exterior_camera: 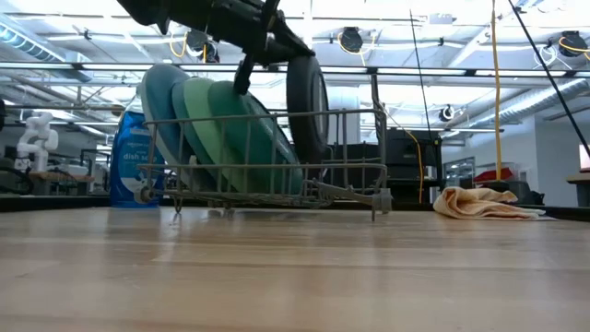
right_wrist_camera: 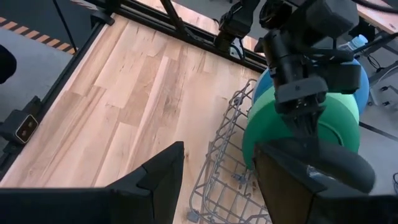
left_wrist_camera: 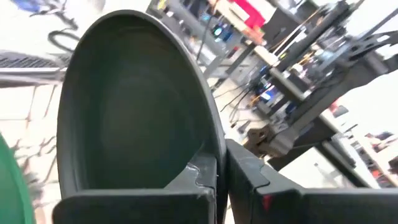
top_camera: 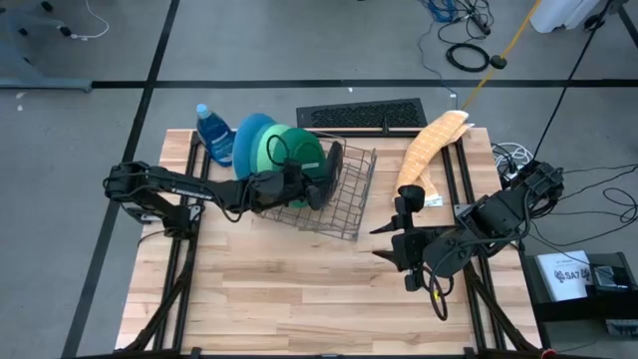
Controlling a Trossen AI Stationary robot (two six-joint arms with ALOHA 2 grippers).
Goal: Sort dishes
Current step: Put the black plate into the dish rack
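A black plate (top_camera: 334, 168) stands on edge in the right part of the grey wire rack (top_camera: 349, 204), and my left gripper (top_camera: 321, 186) is shut on it. A blue plate (top_camera: 249, 140), a teal plate (exterior_camera: 198, 124) and a green plate (top_camera: 297, 152) lean on edge in the rack's left part. My right gripper (top_camera: 387, 242) is open and empty over the table, to the right of the rack. The right wrist view shows the green plate (right_wrist_camera: 298, 118) and the rack (right_wrist_camera: 227, 168). My left gripper pinches the black plate's rim (left_wrist_camera: 214, 146) between its two fingers, one finger (left_wrist_camera: 196, 180) on the hollow face and one on the back. The fingers slant down from the table's left onto the upper rim (exterior_camera: 297, 57). The plate stands upright, its lower part inside the rack; whether it rests on the wires I cannot tell.
A blue soap bottle (top_camera: 212, 133) stands at the far left behind the rack. A tan cloth (top_camera: 429, 148) lies at the far right. A black grille (top_camera: 361, 115) lies at the far edge. Bare wooden table (top_camera: 289, 289) spreads over the near half.
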